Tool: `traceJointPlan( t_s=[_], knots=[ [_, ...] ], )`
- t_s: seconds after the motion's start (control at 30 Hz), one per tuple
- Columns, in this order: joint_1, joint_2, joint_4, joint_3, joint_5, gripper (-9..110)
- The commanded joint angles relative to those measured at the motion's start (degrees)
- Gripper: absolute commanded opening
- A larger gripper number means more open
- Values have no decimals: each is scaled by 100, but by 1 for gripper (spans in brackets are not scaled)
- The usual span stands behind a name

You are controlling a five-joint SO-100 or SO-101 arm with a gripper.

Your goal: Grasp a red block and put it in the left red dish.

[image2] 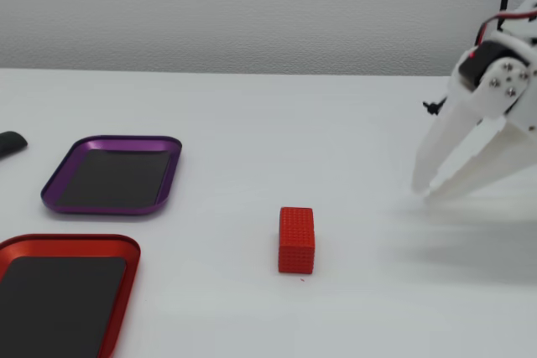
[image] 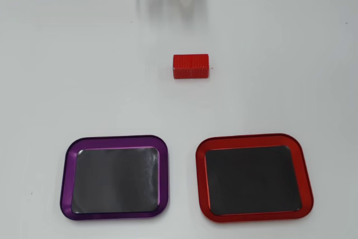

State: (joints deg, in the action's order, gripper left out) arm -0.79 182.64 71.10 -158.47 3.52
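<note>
Red block (image: 191, 66) is seen lying alone on the white tabletop (image: 279, 54), touched by nothing; in the fixed view it (image2: 296, 240) stands near the middle. In the overhead view two dishes are placed side by side below the block, well apart from it: purple dish (image: 64, 180) at left, red dish (image: 305, 180) at right. Both hold nothing. In the fixed view the red dish (image2: 126, 282) is found at the near left corner, partly cut off, the purple dish (image2: 168, 178) just beyond it. Gripper (image2: 421, 190) is seen at far right, fingers slightly apart, tips angled down towards the tabletop, nothing held, well apart from the block. A small dark object (image2: 10, 143) lies at the left edge.
</note>
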Motion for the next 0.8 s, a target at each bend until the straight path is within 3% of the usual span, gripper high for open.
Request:
traceJointPlan(
  t_s=[0.0, 0.27, 0.4, 0.57, 0.77],
  knots=[
    [-35, -1116, -26, 1055, 44, -1],
    [-62, -4693, -44, 3322, 26, 0],
    [-70, -5959, -79, 4122, 53, 9],
    [-70, -6891, -88, 4649, 44, 22],
    [-70, -7295, -132, 5001, 35, 24]
  ],
)
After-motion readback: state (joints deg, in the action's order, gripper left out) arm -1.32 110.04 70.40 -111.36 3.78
